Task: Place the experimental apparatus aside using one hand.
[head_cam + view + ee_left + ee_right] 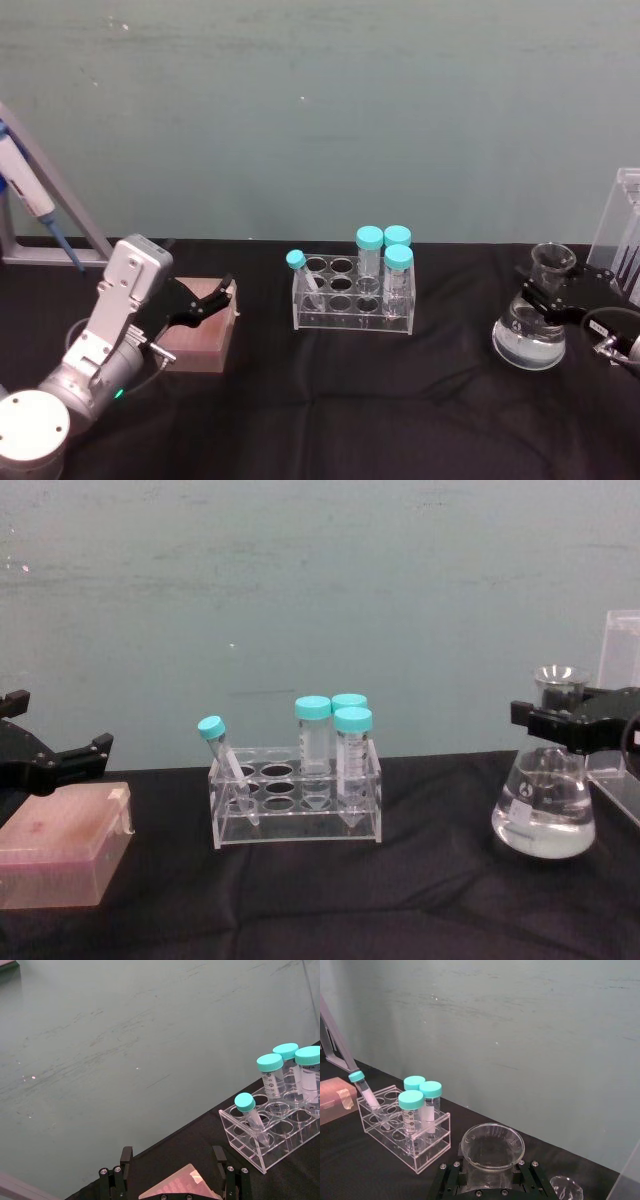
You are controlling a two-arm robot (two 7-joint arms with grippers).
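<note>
In the head view, the right gripper (553, 291) is pinching the thin neck of the conical flask (530, 330), which is held above the black table (400, 420) far to the right of the clear tube rack (352, 298). The flask is smooth, slippery glass, wide at the bottom, with clear water inside. If the squeeze is too loose, the flask may be slipping and spilling. The clear pipette stand (622, 232) is standing just past the flask, so a bump could be knocking it. The left gripper (205, 300) is waiting left of the rack, over a pinkish-brown box (203, 335).

In the left wrist view, the left fingers (126, 1160) are spread wide around the box (177, 1186). The rack (270, 1132) is holding four tubes with round teal caps.

In the right wrist view, the round glass mouth of the flask (492, 1146) is sitting between the black fingers (451, 1176), beside the rack (402, 1130).

In the chest view, the right gripper (572, 723) is gripping the flask (545, 810) under its flared lip, right of the rack (298, 800). Tilting it could be sloshing the water out.
</note>
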